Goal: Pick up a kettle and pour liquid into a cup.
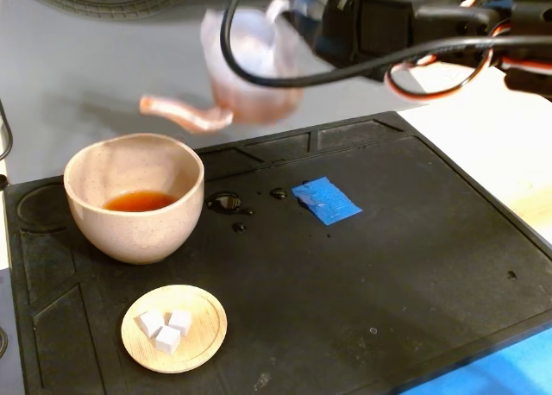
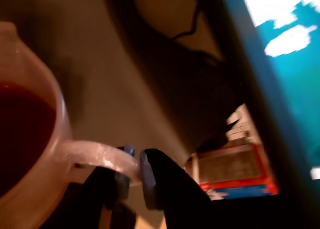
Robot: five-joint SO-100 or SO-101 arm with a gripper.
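Gripper closed narrow on the kettle's loop handle, dark fingers pinching either side of the thin translucent band in the wrist view. Kettle held aloft just ahead of the tool, blurred in the fixed view, spout reaching away and slightly up, above the cup. Liquid dark red inside the open body, right beside the grip.

Below and beyond the spout tip: cup on the black mat, a shallow pool of tea-coloured liquid already in it, spilled drops just beside.

Probably light, thin-walled, slightly flexible plastic; handle smooth, likely to swivel between the pads as contents shift. Best hold: the loop, close to the body.
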